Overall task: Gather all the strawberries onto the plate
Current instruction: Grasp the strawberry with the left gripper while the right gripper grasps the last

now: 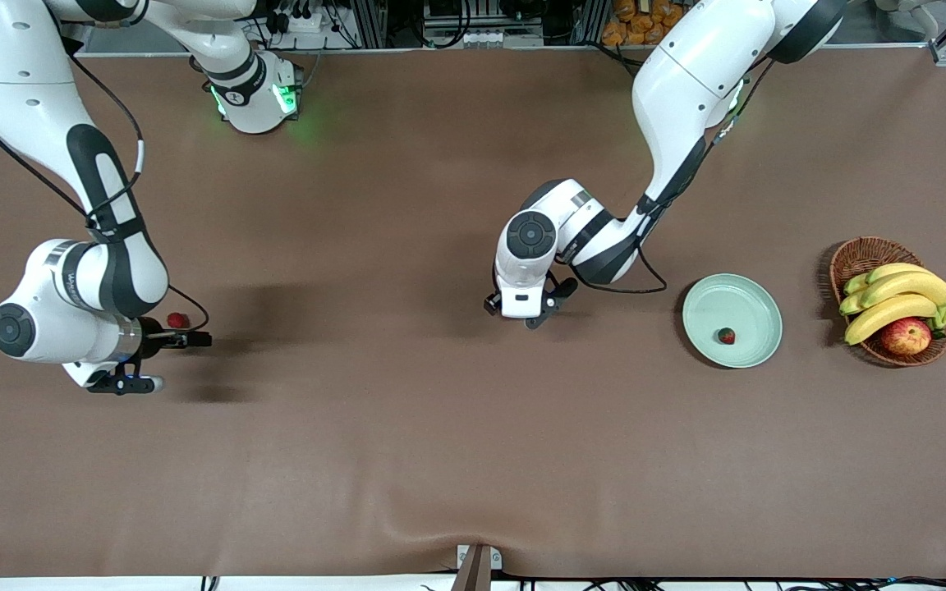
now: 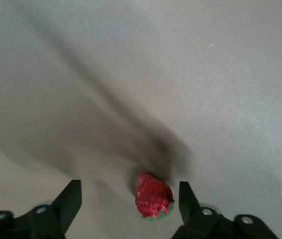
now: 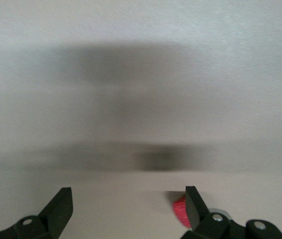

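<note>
Front view: right end effector spread beside a strawberry on the surface, left end effector spread around another strawberry, third strawberry in the plate.

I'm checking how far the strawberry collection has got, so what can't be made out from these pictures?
- Strawberry between the left gripper's open fingers: clear in the left wrist view, but the wrist hides it in the front view.
- Strawberry by the right gripper: half hidden by a finger in the right wrist view.
- Strawberry on the plate: too small for detail.
</note>
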### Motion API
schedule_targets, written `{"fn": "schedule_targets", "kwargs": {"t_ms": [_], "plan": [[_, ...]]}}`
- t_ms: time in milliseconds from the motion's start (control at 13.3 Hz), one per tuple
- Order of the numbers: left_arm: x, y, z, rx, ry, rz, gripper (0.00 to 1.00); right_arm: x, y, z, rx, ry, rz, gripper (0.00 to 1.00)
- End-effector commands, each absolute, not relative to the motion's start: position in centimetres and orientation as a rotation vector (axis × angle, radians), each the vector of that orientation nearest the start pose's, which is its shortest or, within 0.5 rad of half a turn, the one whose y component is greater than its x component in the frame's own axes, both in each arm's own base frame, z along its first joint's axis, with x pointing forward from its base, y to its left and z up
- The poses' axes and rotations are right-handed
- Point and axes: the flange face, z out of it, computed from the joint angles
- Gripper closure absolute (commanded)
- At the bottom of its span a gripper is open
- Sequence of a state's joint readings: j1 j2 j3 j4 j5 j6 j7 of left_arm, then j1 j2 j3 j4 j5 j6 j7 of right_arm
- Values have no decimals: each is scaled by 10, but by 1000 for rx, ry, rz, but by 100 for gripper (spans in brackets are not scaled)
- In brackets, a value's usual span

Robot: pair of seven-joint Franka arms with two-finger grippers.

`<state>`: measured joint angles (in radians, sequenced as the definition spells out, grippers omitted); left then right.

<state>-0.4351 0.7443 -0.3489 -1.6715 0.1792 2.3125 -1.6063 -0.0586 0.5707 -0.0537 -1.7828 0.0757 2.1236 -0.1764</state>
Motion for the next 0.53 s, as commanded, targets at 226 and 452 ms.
{"fn": "schedule_targets", "kwargs": {"t_ms": [226, 452], "plan": [[494, -459, 177, -2891, -1202, 162, 33, 616, -94, 181, -3126, -162, 460, 0], [495, -462, 173, -2915, -1212, 157, 51, 610, -107, 170, -3104, -236, 502, 4]]}}
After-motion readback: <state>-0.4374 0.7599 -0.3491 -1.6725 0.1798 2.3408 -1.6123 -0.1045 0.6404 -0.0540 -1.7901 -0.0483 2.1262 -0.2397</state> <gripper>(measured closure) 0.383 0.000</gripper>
